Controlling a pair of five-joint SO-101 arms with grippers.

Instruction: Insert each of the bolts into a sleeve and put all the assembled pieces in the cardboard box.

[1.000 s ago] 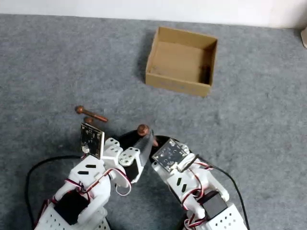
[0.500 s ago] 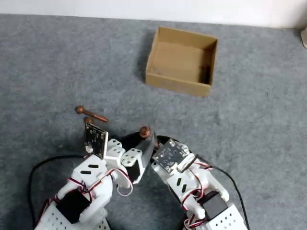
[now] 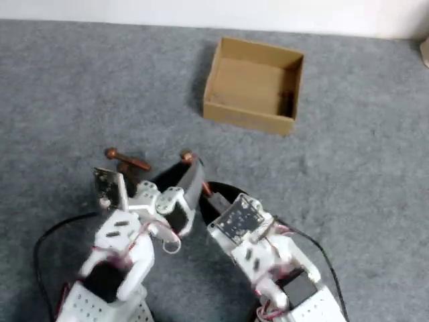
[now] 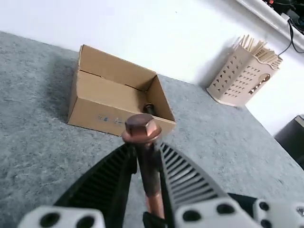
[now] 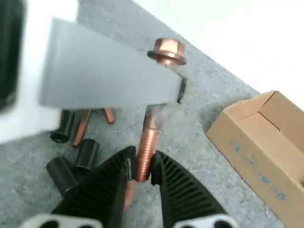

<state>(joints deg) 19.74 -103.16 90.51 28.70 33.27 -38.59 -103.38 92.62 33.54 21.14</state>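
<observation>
Grey carpet covers the desk [image 3: 348,154], and nearest the arms the step in hand looks like a handover of 1 copper bolt [image 4: 141,129] ahead of sleeving. The left end effector [image 4: 147,152] is clamped on the shaft just under the flanged hex head and holds the bolt upright, off the carpet. The right end effector [image 5: 141,156] has its jaws closed around the threaded lower end of the same bolt, touching it as far as I can tell. The shaft is bare where I can see it, so I judge this bolt not yet sleeved. The next move calls for 1 end effector to let go while the other keeps the bolt steady. The free end must then line up squarely with a sleeve's bore, since a tilted shaft would likely jam or knock the sleeve over. The right wrist view supplies the 3 black sleeves [image 5: 87,154] on the carpet, close beside 2 loose bolts [image 5: 81,128]. The high view gives the layout instead, with the cardboard box [image 3: 249,119] open and well apart from the arms. The left wrist view looks over the box's wall to a small dark piece [image 4: 148,108] against an inner side. It is probably an assembled one, though too small to be sure. Farthest off, by the white wall, stands a perforated plastic holder [image 4: 242,76] full of sticks.
</observation>
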